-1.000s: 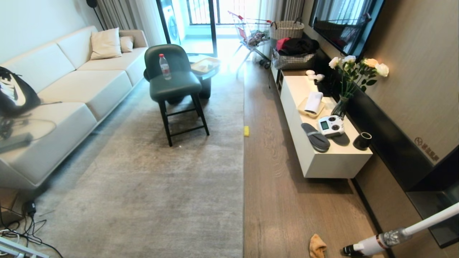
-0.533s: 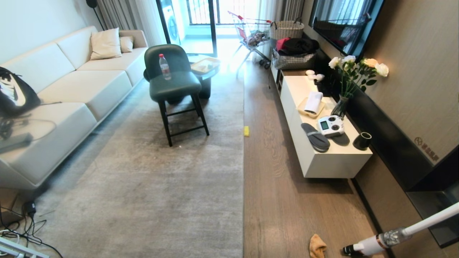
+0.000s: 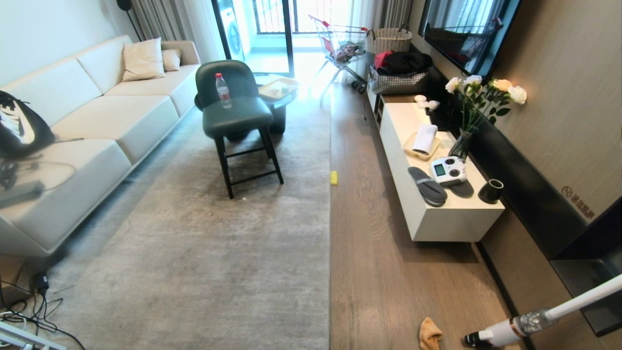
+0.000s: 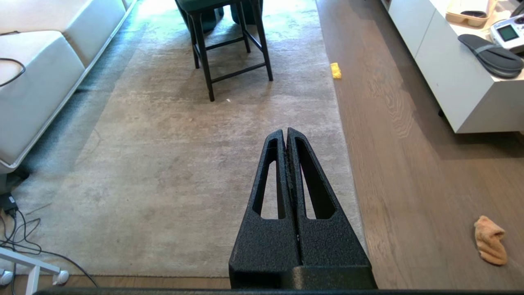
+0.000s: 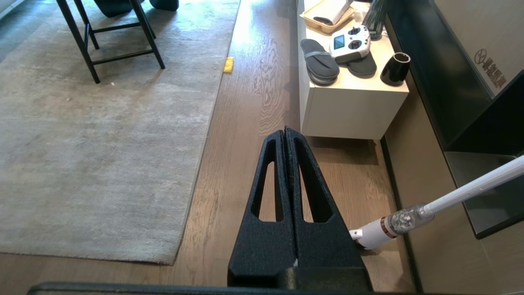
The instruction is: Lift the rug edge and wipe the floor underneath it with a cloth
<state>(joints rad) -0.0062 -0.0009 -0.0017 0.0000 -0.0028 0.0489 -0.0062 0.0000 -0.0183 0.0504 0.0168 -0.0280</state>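
A large pale grey rug lies flat, its straight rug edge [image 3: 330,253] running along the wood-grain floor [image 3: 388,272]. The rug's rounded near corner [image 5: 172,259] shows in the right wrist view. A small orange cloth [image 3: 429,334] lies crumpled on the floor to the right of the rug, and the cloth [image 4: 489,239] also shows in the left wrist view. My left gripper [image 4: 286,132] hangs shut and empty high above the rug's right border [image 4: 346,155]. My right gripper [image 5: 285,131] is shut and empty above bare floor. Neither arm appears in the head view.
A white low cabinet [image 3: 437,214] with slippers and a controller lines the right wall. A white stick vacuum [image 3: 515,328] leans against the wall near the cloth. A green chair [image 3: 238,116] stands on the rug, a yellow block [image 3: 334,177] by its border, a sofa [image 3: 87,141] and cables [image 3: 29,301] left.
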